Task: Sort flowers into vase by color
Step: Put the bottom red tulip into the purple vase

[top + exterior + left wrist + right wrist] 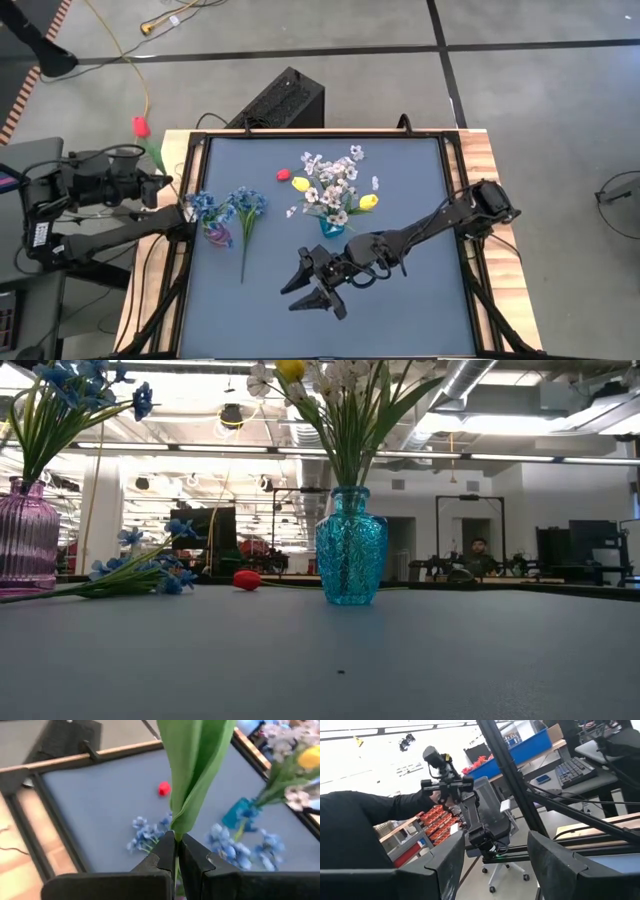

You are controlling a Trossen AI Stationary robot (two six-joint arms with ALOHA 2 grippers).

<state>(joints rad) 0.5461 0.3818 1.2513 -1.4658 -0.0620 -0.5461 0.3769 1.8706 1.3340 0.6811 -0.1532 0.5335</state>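
Observation:
My left gripper [160,183] [177,842] hovers over the table's left edge, shut on a red tulip [140,127]. In the left wrist view only the tulip's green leaves show. A purple vase [216,236] [25,535] holds blue sprays [200,205]. Another blue spray [245,208] [140,570] lies flat on the mat beside it. A teal vase [332,226] [350,545] holds white sprays and yellow tulips [368,202]. A second red tulip [284,174] [246,579] lies on the mat. My right gripper [312,290] [495,865] is open above the mat's near middle, touching nothing. My left gripper pinches the red tulip between its two fingers at the base of the green leaves [176,826], partway up the stem. The tulip is lifted clear of the table. Its leaves and blossom stand out beyond the fingertips, toward the table's far left corner.
A black box [285,100] sits on the floor past the far edge. The mat has a raised black frame [190,160] and wooden borders. Bare mat lies near and right of the teal vase. People and desks show in the room beyond.

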